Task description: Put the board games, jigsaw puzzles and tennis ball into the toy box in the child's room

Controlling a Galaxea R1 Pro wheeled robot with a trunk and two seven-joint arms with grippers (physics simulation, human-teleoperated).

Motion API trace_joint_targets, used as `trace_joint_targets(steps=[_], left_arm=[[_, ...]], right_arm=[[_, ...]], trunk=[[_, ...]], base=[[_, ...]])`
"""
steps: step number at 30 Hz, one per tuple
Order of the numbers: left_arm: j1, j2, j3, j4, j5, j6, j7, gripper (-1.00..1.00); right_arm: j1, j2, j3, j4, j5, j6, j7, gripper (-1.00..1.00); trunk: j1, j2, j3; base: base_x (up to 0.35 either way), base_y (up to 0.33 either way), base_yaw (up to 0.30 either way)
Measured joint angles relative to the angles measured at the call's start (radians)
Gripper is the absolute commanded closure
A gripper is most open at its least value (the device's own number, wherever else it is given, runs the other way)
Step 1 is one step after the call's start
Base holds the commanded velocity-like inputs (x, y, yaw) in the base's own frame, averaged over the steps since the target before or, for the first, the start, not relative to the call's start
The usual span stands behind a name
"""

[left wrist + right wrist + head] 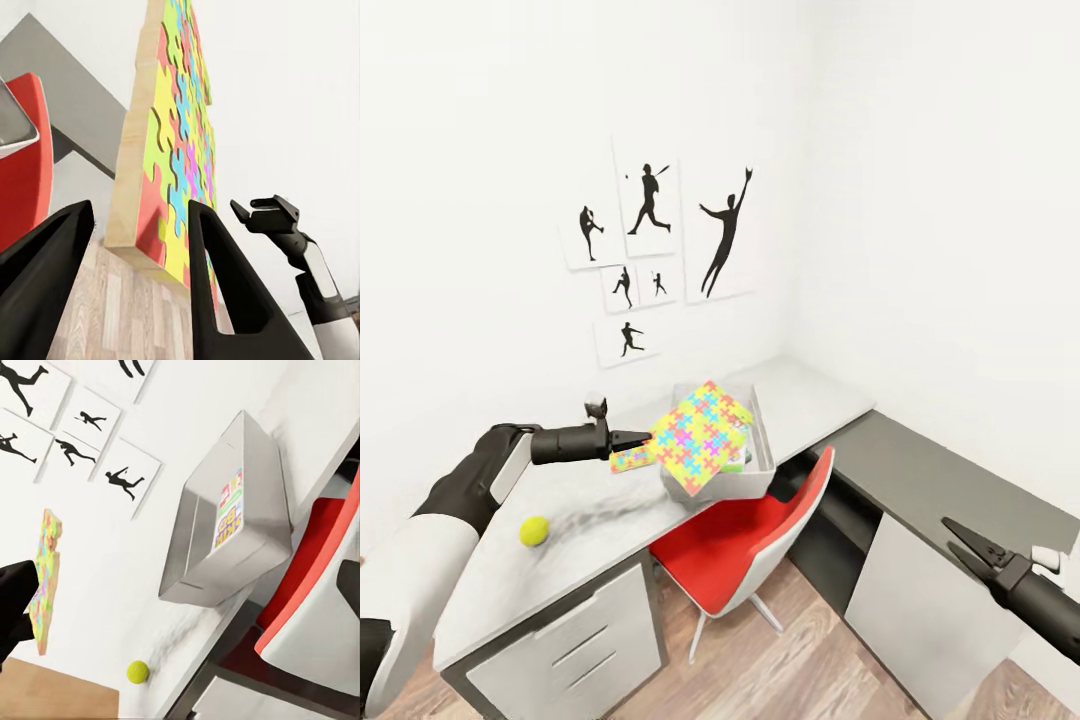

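A multicoloured jigsaw puzzle (700, 435) hangs tilted above the grey toy box (730, 488) on the table (560, 500). My left gripper (643, 437) is shut on its near edge, and in the left wrist view the puzzle (172, 150) stands between the two black fingers (217, 277). A short strip of the same pattern (630, 461) shows just under the gripper; I cannot tell whether it is a second puzzle. A white and green board game (229, 510) lies inside the toy box (262, 502). The tennis ball (535, 531) rests on the table to the left. My right gripper (958, 540) hovers open at the lower right. The bed is out of view.
A red chair (750, 540) is tucked under the table below the box. The lower dark grey side unit (920, 470) runs along the right wall. Black silhouette posters (650, 240) hang on the white wall behind. Wood-plank floor lies below.
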Motion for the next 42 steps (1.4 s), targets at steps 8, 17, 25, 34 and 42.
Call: trace_joint_targets(steps=[8,17,25,34,42], left_arm=[[0.0,-0.059,0.166,0.006,0.006,0.001,0.195,1.0],[0.0,-0.108,0.203,0.007,0.01,0.002,0.301,1.0],[0.0,-0.111,0.212,0.007,0.01,0.002,0.311,1.0],[0.0,-0.112,0.265,0.009,0.009,0.0,0.38,1.0],[0.0,-0.112,0.287,0.013,0.012,-0.002,0.449,1.0]], right_arm=[[0.0,0.0,0.002,0.0,0.0,0.0,0.001,-1.0],[0.0,0.0,0.002,0.001,0.0,-0.002,0.0,-1.0],[0.0,0.0,0.004,0.001,-0.001,-0.001,-0.003,-1.0],[0.0,0.0,0.005,-0.001,0.0,-0.003,-0.006,-1.0],[0.0,0.0,0.005,0.0,0.0,-0.003,-0.008,-1.0]], trunk=[[0.0,0.0,0.004],[0.0,0.0,0.004],[-0.001,0.0,0.004],[0.0,0.0,0.004],[0.0,0.0,0.004]], base=[[0.009,-0.216,0.138],[0.072,-0.178,0.003],[0.19,-0.093,0.0],[0.115,-0.108,0.0],[0.026,-0.159,0.0]])
